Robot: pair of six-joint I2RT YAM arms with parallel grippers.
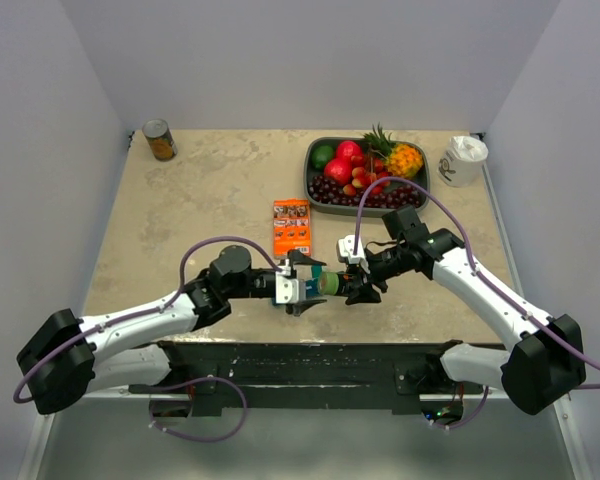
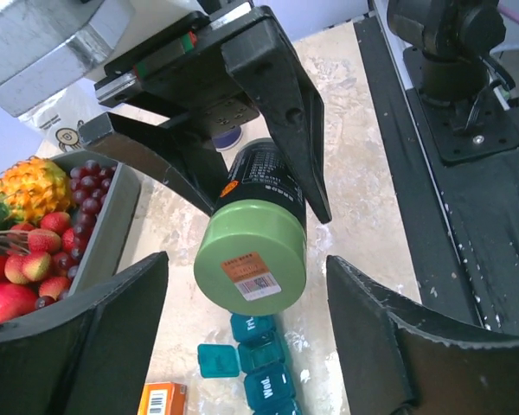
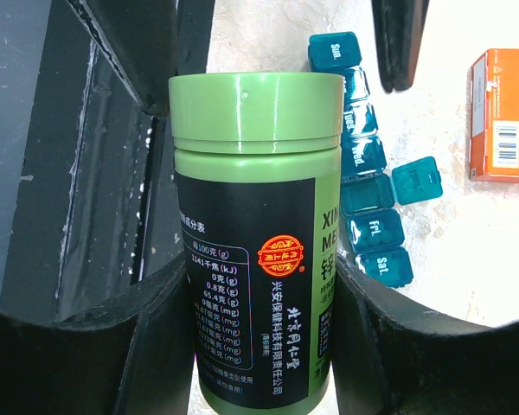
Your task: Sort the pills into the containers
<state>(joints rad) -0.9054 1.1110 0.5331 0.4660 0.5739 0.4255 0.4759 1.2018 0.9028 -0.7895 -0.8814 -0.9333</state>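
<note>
Your right fingers are clamped on either side of the green pill bottle, pads tight against its glossy black label with the Chinese print. That right gripper holds the bottle on its side above the table, with the arm reaching in from the right, elbow bent, wrist turned toward the middle.

Facing it, your left fingers stand apart on either side of the smooth, round green cap, with a gap showing on both sides and no contact. The left gripper meets the bottle head-on, and its arm stretches low across from the left.

Under the bottle lies the pill organiser, a narrow strip of translucent teal plastic on the mottled beige table. Its square lids carry day labels, and one lid is flipped open to the side. From the top camera the two grippers and the bottle cover the strip.

Just beyond it lies a flat orange box. Further back are a grey tray piled with pineapple, strawberries and dark grapes, a white mug in the far right corner and a tin can in the far left.
</note>
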